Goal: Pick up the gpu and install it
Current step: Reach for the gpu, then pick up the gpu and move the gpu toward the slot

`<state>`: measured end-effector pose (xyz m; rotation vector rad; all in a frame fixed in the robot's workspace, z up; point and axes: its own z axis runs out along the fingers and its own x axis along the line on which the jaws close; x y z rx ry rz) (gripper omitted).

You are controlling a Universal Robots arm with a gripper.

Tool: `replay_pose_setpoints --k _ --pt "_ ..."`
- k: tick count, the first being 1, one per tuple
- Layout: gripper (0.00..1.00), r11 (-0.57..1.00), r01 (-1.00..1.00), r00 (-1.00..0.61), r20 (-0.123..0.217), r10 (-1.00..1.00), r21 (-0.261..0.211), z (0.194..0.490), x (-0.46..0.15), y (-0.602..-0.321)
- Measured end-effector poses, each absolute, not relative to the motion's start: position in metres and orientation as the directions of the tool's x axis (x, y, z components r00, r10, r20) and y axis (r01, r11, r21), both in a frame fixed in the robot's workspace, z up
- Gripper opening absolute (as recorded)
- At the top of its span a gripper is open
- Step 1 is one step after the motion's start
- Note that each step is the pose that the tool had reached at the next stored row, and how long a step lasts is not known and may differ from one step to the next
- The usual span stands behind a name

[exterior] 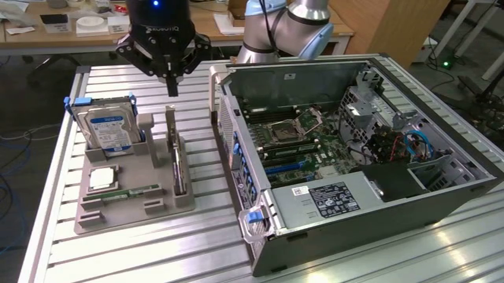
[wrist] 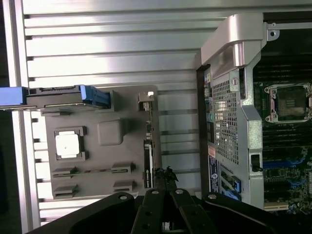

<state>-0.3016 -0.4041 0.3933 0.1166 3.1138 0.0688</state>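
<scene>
Tabletop (exterior: 157, 253): slatted aluminium, one of it, carrying the lot
Case latch (exterior: 254, 217): one blue clip on the nearest corner of the open PC case (exterior: 299, 79); one case, side panel off
Power supply (exterior: 331, 197): one, low in the case, label facing up
Holder (exterior: 126, 219): one grey parts tray, just beside the case on the exterior view's left
Memory stick (exterior: 130, 191): one, green, standing on edge across the holder
CPU chip (exterior: 102, 177): one, flat in its pocket just behind the stick
gpu (exterior: 179, 171): one, standing on its long edge in the holder slot nearest the case, bracket end farthest away and poking up; not lifted, not touched
Hard drive (exterior: 110, 132): one, upright at the far end of the holder, blue label, blue rails either side
Motherboard (exterior: 307, 141): one, inside the case, with one CPU socket (exterior: 307, 125) around the middle
Claw (exterior: 172, 89): one, clenched tight with nothing between the fingers, hanging above the gpu with clear air in between; hard to call which part of the card sits right underneath
Step in hand: pick-up, approach part only; install not begun, going by the card parked in the holder
Next move calls for (just my guess): fingers spread first, no straddling a board with shut tips; then squaring up to that thin top edge and keeping off the holder walls and the hard drive next door
</scene>
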Motion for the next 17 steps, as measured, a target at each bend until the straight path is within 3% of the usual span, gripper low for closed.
replay_pose_setpoints --k 17 --pt "0.1 0.996 0.074 -0.997 -0.023 0.075 0.045 0.3932 -0.3097 -0.4044"
